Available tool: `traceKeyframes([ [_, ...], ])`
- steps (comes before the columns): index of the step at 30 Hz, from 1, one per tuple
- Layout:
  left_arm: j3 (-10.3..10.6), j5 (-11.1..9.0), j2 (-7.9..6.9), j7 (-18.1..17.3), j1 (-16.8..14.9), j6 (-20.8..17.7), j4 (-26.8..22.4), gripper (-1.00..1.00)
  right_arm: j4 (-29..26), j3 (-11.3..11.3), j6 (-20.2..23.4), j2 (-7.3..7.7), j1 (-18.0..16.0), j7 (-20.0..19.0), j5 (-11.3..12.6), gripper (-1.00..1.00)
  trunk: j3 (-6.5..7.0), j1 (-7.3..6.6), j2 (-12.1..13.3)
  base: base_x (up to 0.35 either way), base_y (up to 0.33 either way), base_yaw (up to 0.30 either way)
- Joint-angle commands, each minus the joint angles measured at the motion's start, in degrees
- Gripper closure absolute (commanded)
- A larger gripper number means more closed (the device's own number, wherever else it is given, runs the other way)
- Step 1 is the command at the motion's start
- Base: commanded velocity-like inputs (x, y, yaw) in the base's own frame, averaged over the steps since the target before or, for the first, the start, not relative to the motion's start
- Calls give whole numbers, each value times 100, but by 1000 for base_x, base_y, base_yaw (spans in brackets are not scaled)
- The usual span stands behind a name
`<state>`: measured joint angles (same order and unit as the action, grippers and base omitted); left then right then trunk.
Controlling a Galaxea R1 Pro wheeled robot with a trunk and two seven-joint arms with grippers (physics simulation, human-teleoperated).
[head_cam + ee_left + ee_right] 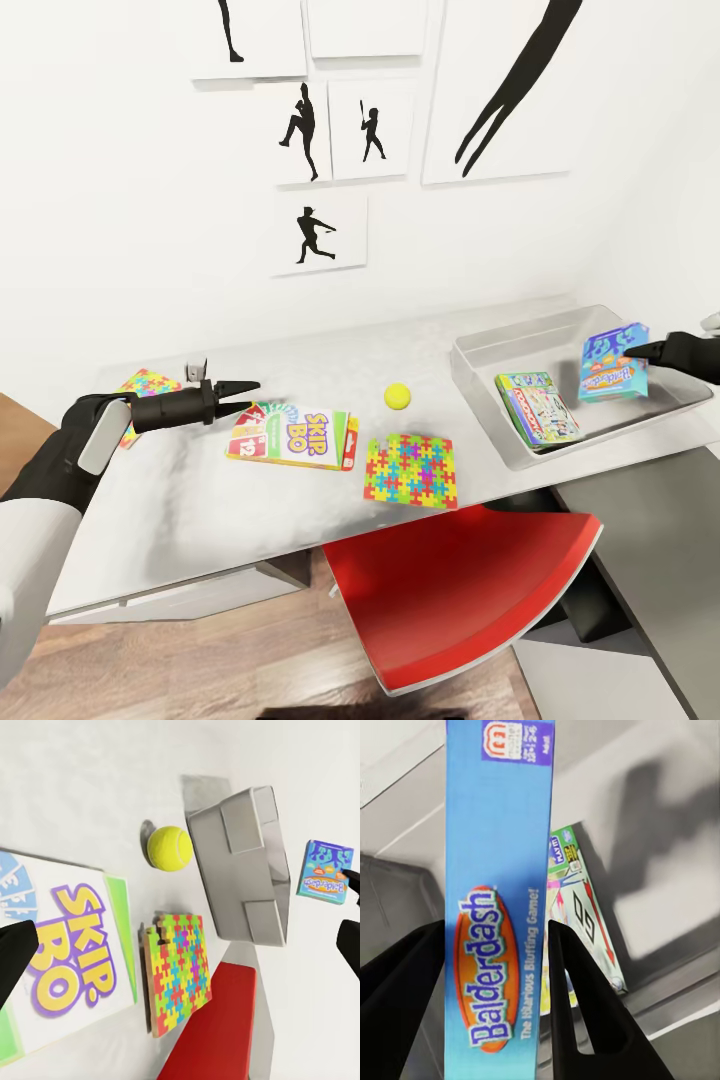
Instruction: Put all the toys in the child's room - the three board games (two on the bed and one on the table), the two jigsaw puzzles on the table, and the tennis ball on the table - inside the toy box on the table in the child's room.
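Head view: left gripper [250, 387] open, hovering at 9 o'clock edge of SKIP-BO box [293, 435] on table [200, 520]; right gripper [632, 351] clamping blue game [612, 365] above toy box [480, 352], green game [537, 408] inside.
Left wrist: tennis ball [169, 847], jigsaw puzzle [178, 972] beyond SKIP-BO.
Right wrist: fingers [585, 997] flanking blue box.

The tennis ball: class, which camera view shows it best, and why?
The left wrist view: the tennis ball appears large and unobstructed on the table. The head view shows it small.
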<state>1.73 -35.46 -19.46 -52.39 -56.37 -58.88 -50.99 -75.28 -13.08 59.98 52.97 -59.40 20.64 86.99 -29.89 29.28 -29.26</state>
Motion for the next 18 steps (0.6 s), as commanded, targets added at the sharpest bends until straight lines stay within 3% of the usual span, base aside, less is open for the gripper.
traceKeyframes([
  [1, 12, -4, -5, -17, -6, -19, 2, -100, -3, 3, 2, 5, -10, 60, 64, 100, -8, 3, -9, 0, 0, 0],
  [8, 12, -4, -1, -17, 0, -27, -22, -100, -3, 134, 2, 3, -6, 74, 58, 100, -8, 3, -9, 0, 0, 0],
  [18, 12, -4, 0, -17, 3, -27, -25, -100, 4, 149, 2, -18, -1, 173, 46, 100, -15, 3, -9, 0, 0, 0],
])
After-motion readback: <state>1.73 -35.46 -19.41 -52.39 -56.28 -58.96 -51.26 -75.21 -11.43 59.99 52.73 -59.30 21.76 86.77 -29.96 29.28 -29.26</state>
